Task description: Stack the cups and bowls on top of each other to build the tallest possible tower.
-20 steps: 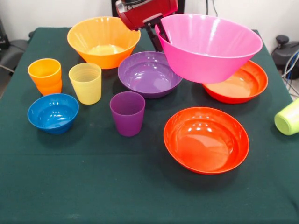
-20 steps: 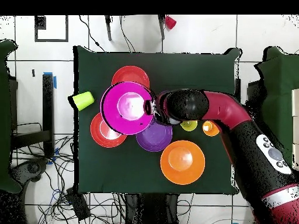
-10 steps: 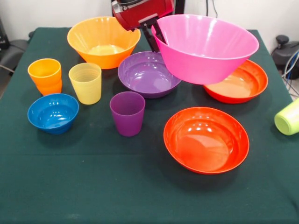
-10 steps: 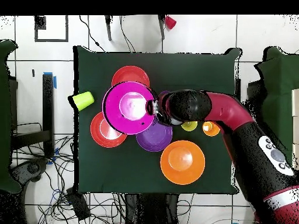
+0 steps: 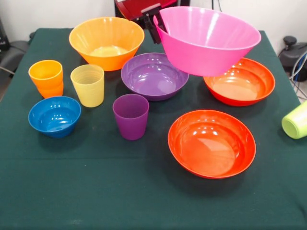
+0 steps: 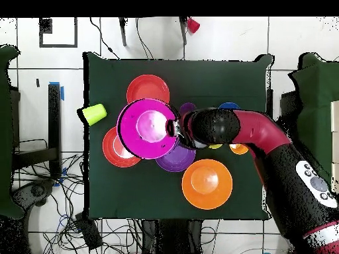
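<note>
Pincer (image 5: 157, 23) of mine is clamped on the rim of the big glossy pink plastic bowl (image 5: 207, 39), which hangs in the air, tilted, well off the dark green tablecloth (image 5: 96, 191). Grip is right at the bowl's 9 o'clock edge in the front view, so all that weight sits out to one side.

From that bowl, the far shallow red-orange bowl (image 5: 242, 84) sits just under it at about 5 o'clock, the wide purple bowl (image 5: 152, 75) at 7 o'clock, and the near red-orange bowl (image 5: 211, 143) further out at 6. Deep yellow-orange bowl (image 5: 106, 42) is off at 9 o'clock. Cups haven't been stacked yet: orange (image 5: 46, 78), yellow (image 5: 88, 85) and purple (image 5: 130, 116) tumblers stand upright, and the small blue bowl (image 5: 54, 115) sits by them. Lime green tumbler (image 5: 297, 120) looks tipped over at the table's edge.

My worry: an edge pinch on a slick tilted bowl could let it swing or slip out. Lowered crooked, it might catch a rim and shove the red-orange one instead of nesting.
</note>
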Motion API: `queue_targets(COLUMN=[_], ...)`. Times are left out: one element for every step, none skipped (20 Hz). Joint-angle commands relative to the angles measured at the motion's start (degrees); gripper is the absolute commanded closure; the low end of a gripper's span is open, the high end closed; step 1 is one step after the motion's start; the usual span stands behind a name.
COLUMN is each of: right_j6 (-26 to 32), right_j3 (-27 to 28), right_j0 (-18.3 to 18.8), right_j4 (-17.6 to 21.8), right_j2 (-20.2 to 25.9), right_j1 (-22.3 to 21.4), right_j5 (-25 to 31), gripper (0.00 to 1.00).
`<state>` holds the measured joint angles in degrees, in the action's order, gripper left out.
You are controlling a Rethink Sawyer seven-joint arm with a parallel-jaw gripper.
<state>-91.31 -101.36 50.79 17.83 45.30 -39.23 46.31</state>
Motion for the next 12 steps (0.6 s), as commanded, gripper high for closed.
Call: queue_targets(right_j6=[-4.5, -4.8, -4.9, -4.6, -4.8, -4.7, -4.7, -4.5, -4.1, -4.1, -4.3, -4.3], right_j3=[-4.6, -4.9, -5.8, -6.2, -6.8, -6.8, -6.9, -7.3, -7.7, -8.1, -8.5, -8.8], right_j0=[-0.4, -0.4, -0.2, 0.0, 0.1, 0.1, 0.0, 0.2, 0.4, 0.4, 0.3, 0.3], right_j4=[2.2, 2.4, 2.9, 3.2, 3.1, 3.0, 2.9, 2.7, 2.1, 2.0, 2.2, 2.4], right_j2=[-3.4, -3.7, -3.8, -3.8, -3.9, -4.0, -4.2, -4.2, -3.8, -3.9, -4.1, -4.3], right_j1=[-1.4, -1.5, -1.8, -2.1, -2.7, -2.9, -3.2, -3.3, -3.4, -3.6, -3.9, -4.0], right_j5=[-6.4, -7.0, -8.2, -8.6, -9.0, -8.9, -8.7, -8.9, -8.5, -8.6, -9.2, -9.6], gripper=[1.00, 1.00, 1.00, 1.00, 1.00, 1.00, 1.00, 1.00, 1.00, 1.00, 1.00, 1.00])
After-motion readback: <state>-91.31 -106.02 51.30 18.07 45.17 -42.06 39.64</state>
